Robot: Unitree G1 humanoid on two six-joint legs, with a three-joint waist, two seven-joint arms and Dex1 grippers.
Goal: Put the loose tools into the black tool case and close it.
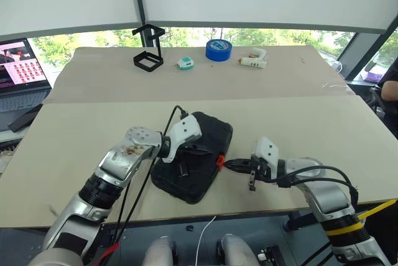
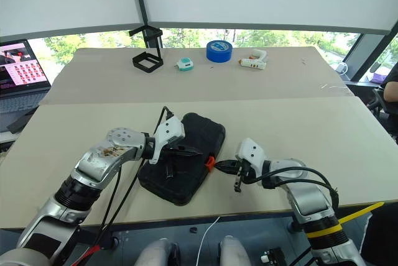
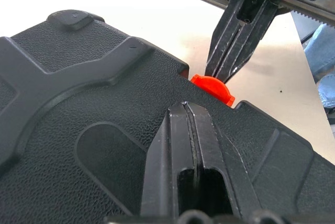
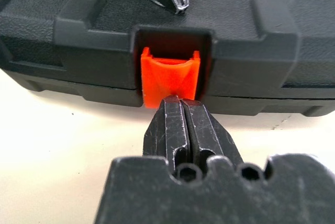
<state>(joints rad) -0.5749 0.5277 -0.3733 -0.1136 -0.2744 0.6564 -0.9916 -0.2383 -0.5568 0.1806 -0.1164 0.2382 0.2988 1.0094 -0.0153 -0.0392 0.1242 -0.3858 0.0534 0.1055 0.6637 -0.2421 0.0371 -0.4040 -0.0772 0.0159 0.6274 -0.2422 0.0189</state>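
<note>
Right wrist view: the black tool case lies shut, pebbled moulded plastic, glossy orange latch touched by the closed right claw; left claw closed on its lid.

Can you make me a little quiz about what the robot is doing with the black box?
1. True or false: the black tool case has its lid down.
2. What colour is the latch on the case?
3. Where are the right end effector fingertips? A) at the latch B) on the blue tape roll C) on the glue gun

Key
1. True; the left end effector rests shut on the lid.
2. Orange.
3. A.
</note>
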